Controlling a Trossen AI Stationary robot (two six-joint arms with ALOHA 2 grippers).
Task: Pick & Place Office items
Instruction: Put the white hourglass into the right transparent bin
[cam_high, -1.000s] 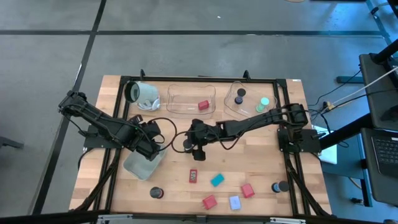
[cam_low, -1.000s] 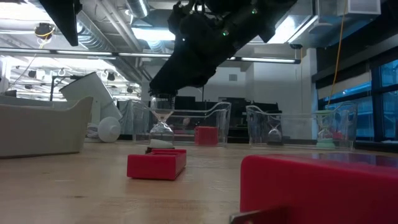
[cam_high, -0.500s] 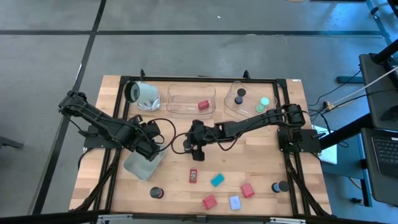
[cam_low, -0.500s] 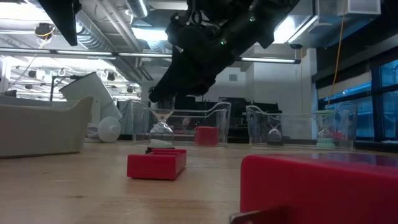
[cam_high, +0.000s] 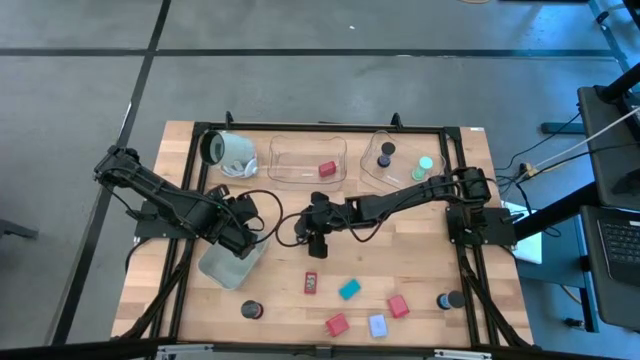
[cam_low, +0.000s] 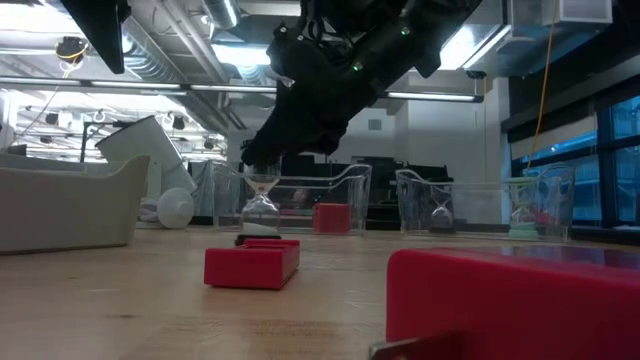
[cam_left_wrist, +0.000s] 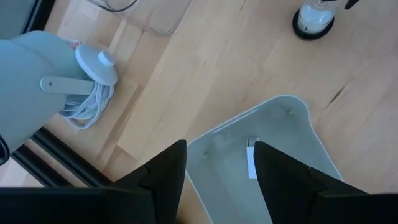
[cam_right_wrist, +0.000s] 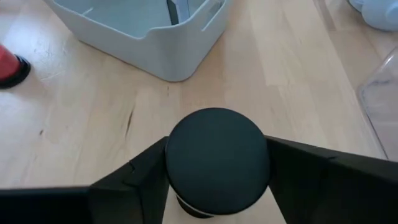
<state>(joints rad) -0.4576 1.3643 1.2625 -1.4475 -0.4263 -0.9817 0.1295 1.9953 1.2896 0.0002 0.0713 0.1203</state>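
A small hourglass (cam_low: 261, 205) with black end caps stands on its bottom cap at mid-table. My right gripper (cam_high: 308, 232) is shut on its top cap. My left gripper (cam_left_wrist: 217, 165) hangs open above the far corner of a grey-blue tray (cam_high: 228, 265), with nothing between its fingers. Near the front edge lie loose office items: a red card-like piece (cam_high: 313, 284), a teal piece (cam_high: 349, 290), two red blocks (cam_high: 398, 306) (cam_high: 336, 324), a pale blue block (cam_high: 378, 325) and two black cylinders (cam_high: 251, 310) (cam_high: 450, 299). My right gripper pinches the hourglass's round black top cap (cam_right_wrist: 217, 155) between its two fingers, one on each side of the cap. The fingers (cam_low: 275, 150) slant down onto it from above. The hourglass stands upright with its bottom cap (cam_low: 258, 238) on the table.
A white cylinder with a dark end (cam_high: 228, 150) lies at the far left. Beside it stand a clear tray (cam_high: 300, 160) holding a red block (cam_high: 327, 170) and a second clear tray (cam_high: 400, 150) with small hourglasses and a mint-green piece. A white card (cam_left_wrist: 250, 160) lies in the grey-blue tray.
My right gripper has tipped and come down onto the hourglass's top cap. The hourglass has stayed standing in place.
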